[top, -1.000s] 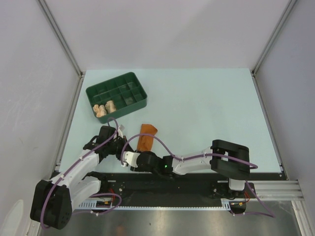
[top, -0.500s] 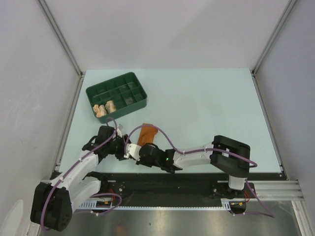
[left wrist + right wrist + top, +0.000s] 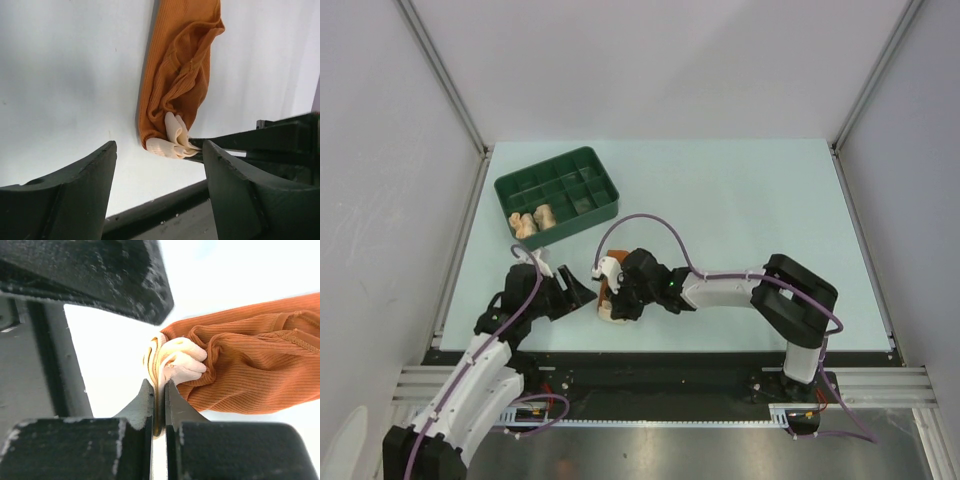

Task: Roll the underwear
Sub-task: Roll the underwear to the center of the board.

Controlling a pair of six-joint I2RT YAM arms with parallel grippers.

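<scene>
Presently, the rust-orange underwear point(image 3: 608, 293) is found on the pale bench point(image 3: 740, 200), in the lower centre-left of the overhead view, between the two arms. It is laid out as a long, narrow, bunched strip of ribbed cloth, and its cream edging point(image 3: 180, 360) is gathered at one end.

The right end effector point(image 3: 159, 390) is pressed together, and a fold of that cream edging is pinched between its fingertips. In the right wrist view the orange cloth is seen trailing off to the right of the frame.

The left end effector point(image 3: 159, 152) is spread wide and nothing is held in it. In the left wrist view its two dark fingers are seen at the lower left and lower right. The cream end of the garment is seen just above the gap between them, with the strip running to the upper right of the frame. Whether the cloth is touched by either finger cannot be told.

A dark green compartment tray point(image 3: 545, 165) is seen in the upper left of the bench, well apart from the orange garment. A pale rolled garment point(image 3: 523, 225) and a second pale roll point(image 3: 545, 214) are lodged side by side in compartments at its lower-left end.
</scene>
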